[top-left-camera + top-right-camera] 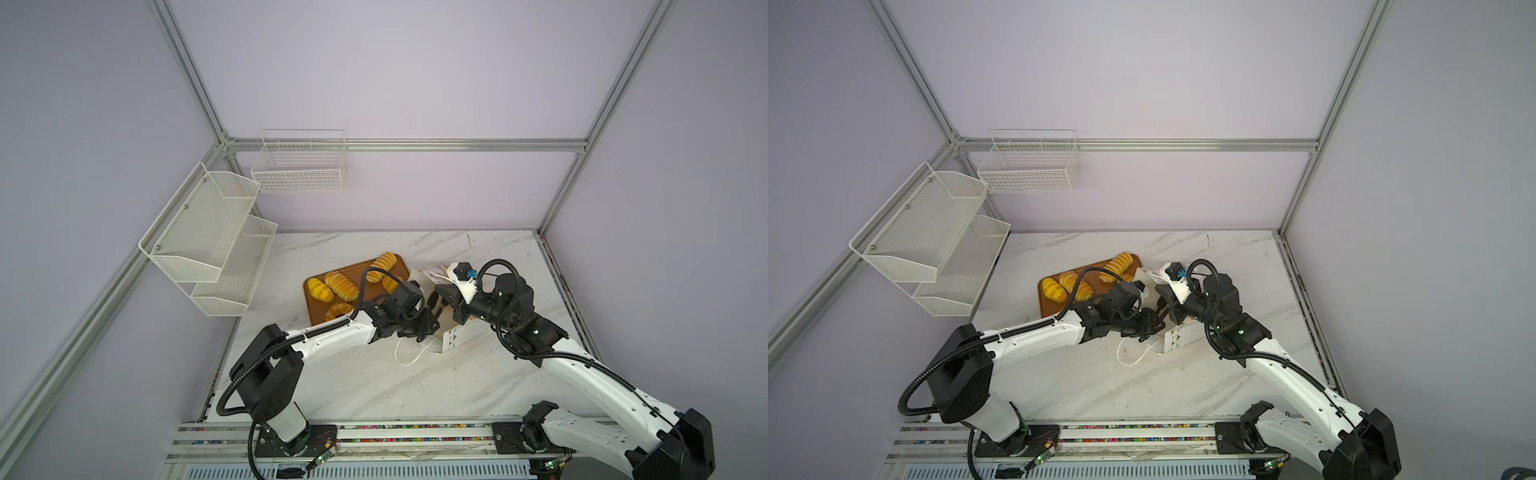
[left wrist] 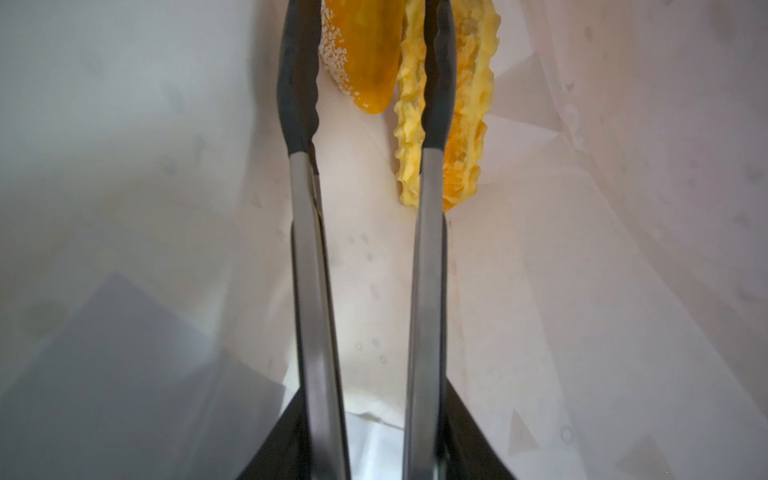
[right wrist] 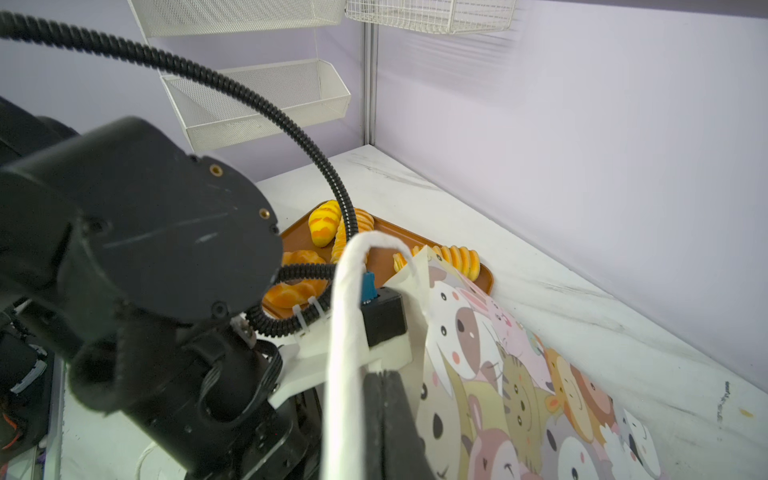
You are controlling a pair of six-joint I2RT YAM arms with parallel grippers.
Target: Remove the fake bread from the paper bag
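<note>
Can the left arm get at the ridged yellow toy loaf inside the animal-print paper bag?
Probably yes. The left gripper holds metal tongs reaching inside the animal-print paper bag, and one black tip lies over the ridged yellow toy loaf; only the speckled orange bun beside it crowds the gap.

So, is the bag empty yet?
Not empty: the left wrist view, looking inside the paper bag, shows a speckled bun and a ridged loaf at its far end.

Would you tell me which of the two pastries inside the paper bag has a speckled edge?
The orange bun with the seeded rim, between the tongs' arms; the ridged yellow loaf, crossed by one arm, has none.
</note>
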